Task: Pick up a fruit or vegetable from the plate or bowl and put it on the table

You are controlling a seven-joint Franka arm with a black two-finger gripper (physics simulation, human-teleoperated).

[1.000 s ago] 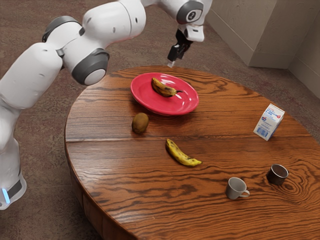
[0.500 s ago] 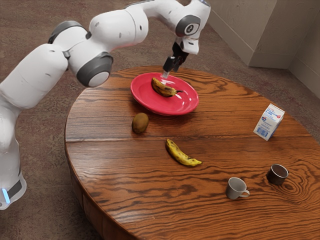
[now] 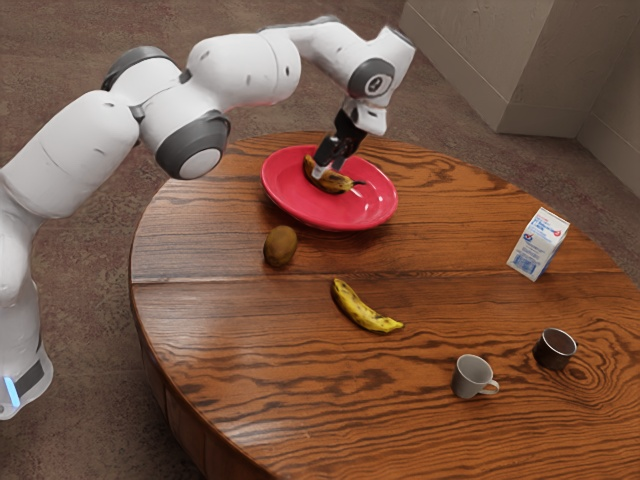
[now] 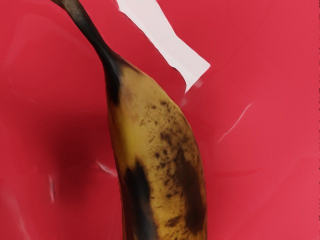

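Read gripper (image 3: 326, 167) low over the red plate (image 3: 345, 212). Cannot tell whether jaws stand spread, pressed together or pinching the fruit. Find the task's fruit, spotted banana (image 3: 339, 184), lying in that plate, right by the gripper. In wrist view, note dark stem, yellow-brown skin, heavy black patches, and pale glare on the glossy red beside the stem.

Moving outward, find kiwi (image 3: 281, 246) on the wood, just beside the plate; then yellow banana (image 3: 362, 308), speckled dark, well apart from the rim. Log milk carton (image 3: 538, 244) as upright, toward the exterior view's right. Log pale mug (image 3: 468, 380) with handle toward the exterior view's right, near dark cup (image 3: 548, 352). Cannot tell contents of carton, mug or cup.

Record surface as round wooden table (image 3: 230, 330): bold grain, straight seam across, glossy finish. Beyond, note brown mottled floor (image 3: 60, 60) and, farthest off, plain greyish wall (image 3: 560, 70) with baseboard.
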